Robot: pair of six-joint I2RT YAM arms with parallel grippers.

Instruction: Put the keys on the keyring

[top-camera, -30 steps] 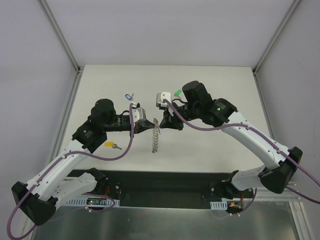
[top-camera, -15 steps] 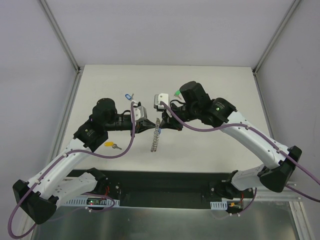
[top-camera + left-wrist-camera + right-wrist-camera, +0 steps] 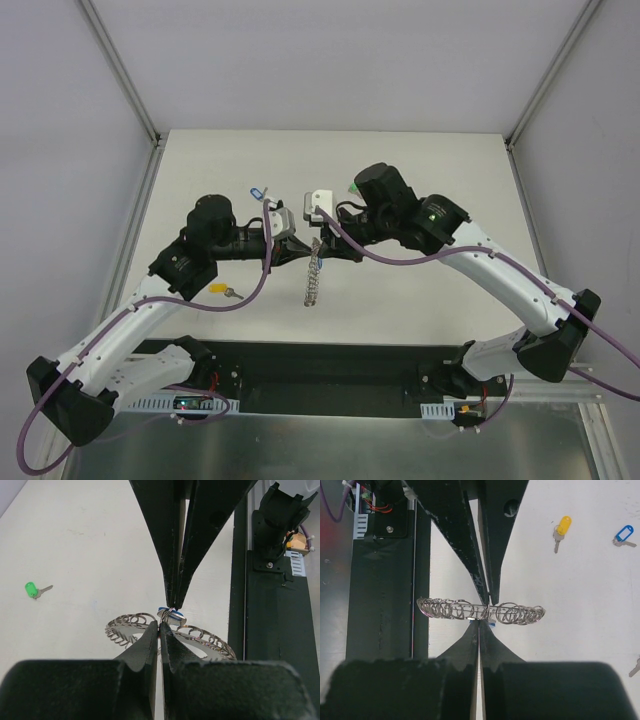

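The keyring [image 3: 313, 277] sits edge-on between the two arms, over the middle of the surface [image 3: 430, 300], with its upper rim at the spot where both sets of fingers meet. The left fingers [image 3: 142, 652] are pressed fully together and pinch the keyring's rim between its wire loops. The right fingers [image 3: 162, 550] reach in from the opposite side. They are closed just as tight, and their tips nip the blue key [image 3: 164, 611], which rests against the ring right beside the left tips.

In the top view the yellow key [image 3: 222, 290] lies by the left forearm, and the pale blue key [image 3: 257, 190] lies beyond the left wrist. The green key [image 3: 354, 186] peeks out behind the right wrist, and the blue key is too small to make out. The left wrist view shows the ring as an open oval and the green key alone on the surface. The right wrist view flattens the ring to a thin band, with the yellow and pale blue keys near each other at upper right.
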